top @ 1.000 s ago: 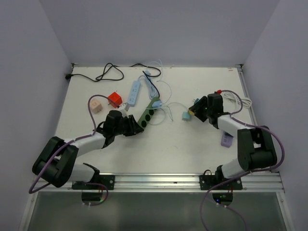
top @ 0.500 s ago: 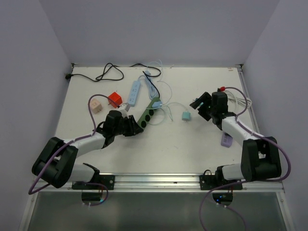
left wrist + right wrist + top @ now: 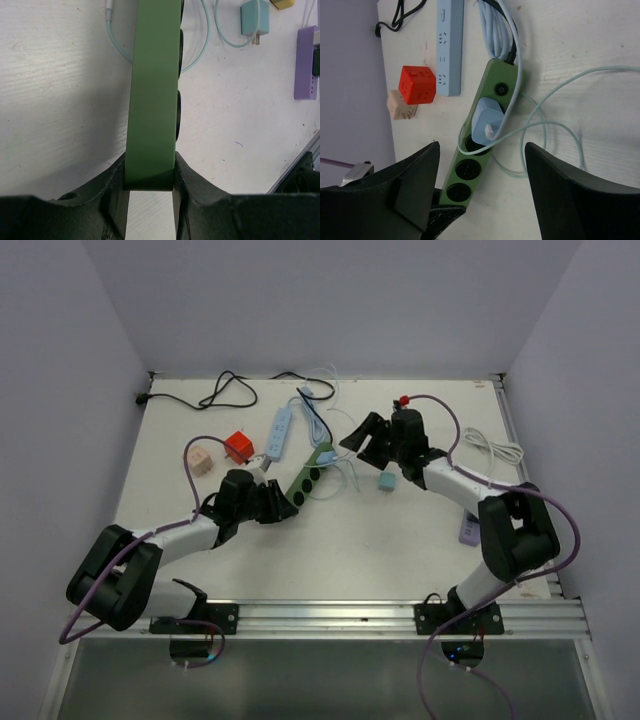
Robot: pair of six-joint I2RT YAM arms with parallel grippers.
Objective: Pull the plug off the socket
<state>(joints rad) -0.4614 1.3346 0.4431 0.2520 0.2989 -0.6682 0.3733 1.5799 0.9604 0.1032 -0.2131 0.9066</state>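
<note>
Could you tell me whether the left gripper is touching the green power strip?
Touching. Left wrist view: left gripper clamps the green power strip, fingers flush against both sides.

Light: you have bright, even, soft light from overhead in all three views, with no glare.
Shadows: you'll see a broad, soft shadow on the table (image 3: 60, 100) left of the green power strip (image 3: 152, 90). In the top view the shadows under the arms are faint.
Left wrist focus: the table grain is sharp for you, but the left fingers (image 3: 200, 200) are dark and blurred.
Right wrist focus: the right fingers (image 3: 570, 200) read as soft black shapes, while everything on the table beyond them is crisp.
Top view: it's sharp for you, though small detail is lost.
</note>
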